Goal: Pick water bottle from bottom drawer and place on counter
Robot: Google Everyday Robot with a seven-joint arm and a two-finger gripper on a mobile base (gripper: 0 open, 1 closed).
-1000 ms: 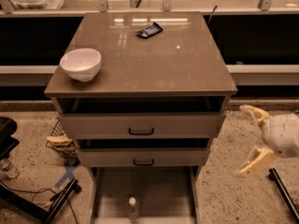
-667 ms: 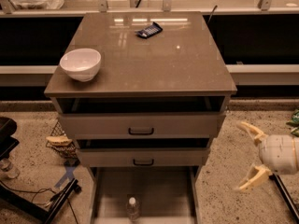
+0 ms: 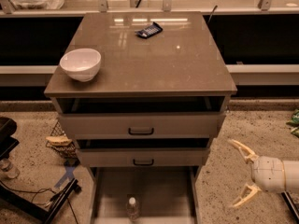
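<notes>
The water bottle [image 3: 132,208] stands upright on the pale floor of the bottom drawer [image 3: 159,190], near its front, white cap up. The drawer is pulled out below two grey drawers with black handles. The glossy grey-brown counter [image 3: 154,55] tops the cabinet. My gripper [image 3: 239,172] is low at the right of the cabinet, over the speckled floor, well apart from the bottle. Its two pale fingers are spread open and it holds nothing.
A white bowl [image 3: 81,64] sits on the counter's left edge and a dark blue packet [image 3: 148,31] lies near its back. A wire basket [image 3: 60,140] and a black stand [image 3: 28,195] are on the floor at left. A pale ledge [image 3: 261,71] runs behind.
My gripper has moved down, from beside the upper drawers to level with the bottom drawer. The bottle and drawers have not moved.
</notes>
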